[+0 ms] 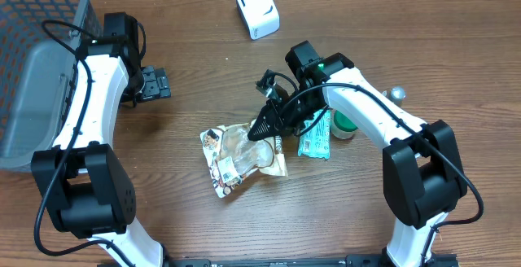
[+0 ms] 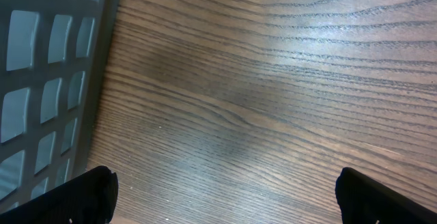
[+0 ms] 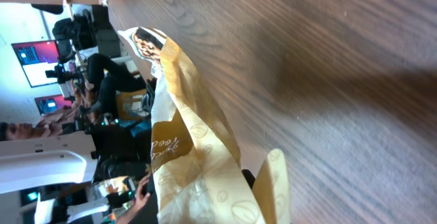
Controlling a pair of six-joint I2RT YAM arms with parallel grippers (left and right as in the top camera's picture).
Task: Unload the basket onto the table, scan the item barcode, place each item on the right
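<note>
snack bag (image 1: 232,151) pinched by down-angled right hand (image 1: 260,129), left hand (image 1: 155,84) wide open, empty

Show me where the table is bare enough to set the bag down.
The table is bare between the basket and the white scanner, between the left arm and the snack bag, and right of the scanner. Crowded: around the bag, the teal packet and the right arm.

L end effector (image 1: 161,83) wide open; R end effector (image 1: 262,129) pinching snack pouch (image 1: 236,157).
</note>
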